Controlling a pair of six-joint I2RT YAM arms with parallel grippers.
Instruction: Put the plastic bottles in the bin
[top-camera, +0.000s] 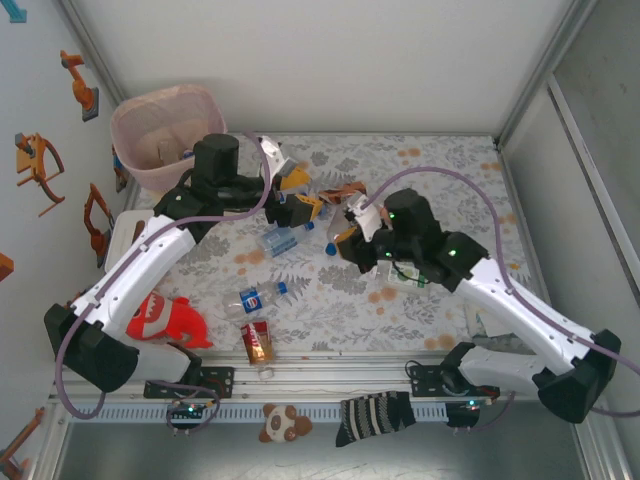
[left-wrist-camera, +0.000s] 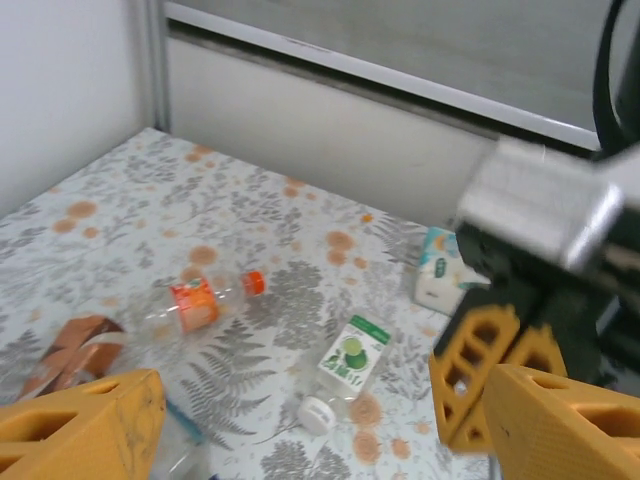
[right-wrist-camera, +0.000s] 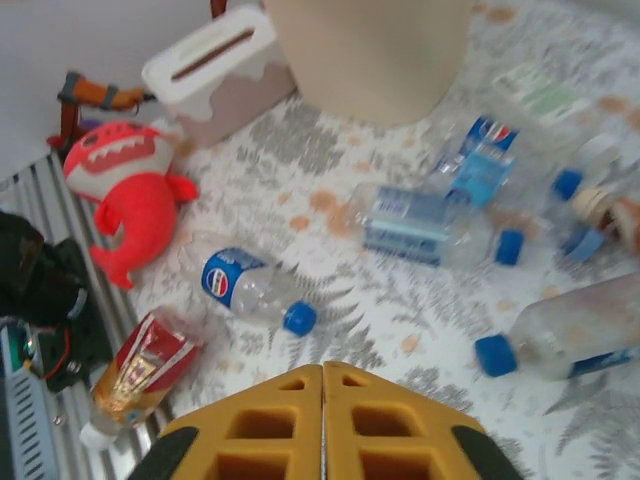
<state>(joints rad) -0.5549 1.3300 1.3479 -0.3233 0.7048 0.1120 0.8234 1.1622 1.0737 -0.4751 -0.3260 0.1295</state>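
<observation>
In the top view, the round beige bin lined in pink (top-camera: 165, 95) stands at the upper left, and clear plastic bottles (top-camera: 278, 240) are scattered mid-frame on the floral-patterned table (top-camera: 450, 165). The left gripper (top-camera: 300, 195) hangs over them. A bottle is best straddled across its body, not its cap.

In the left wrist view, the left gripper is spread wide and empty above a green-labelled bottle (left-wrist-camera: 345, 365); its writing cannot be read.

In the right wrist view, the right gripper (right-wrist-camera: 322, 425) is pressed closed and empty. A Pepsi globe is seen on a blue-labelled bottle (right-wrist-camera: 245, 285).
</observation>
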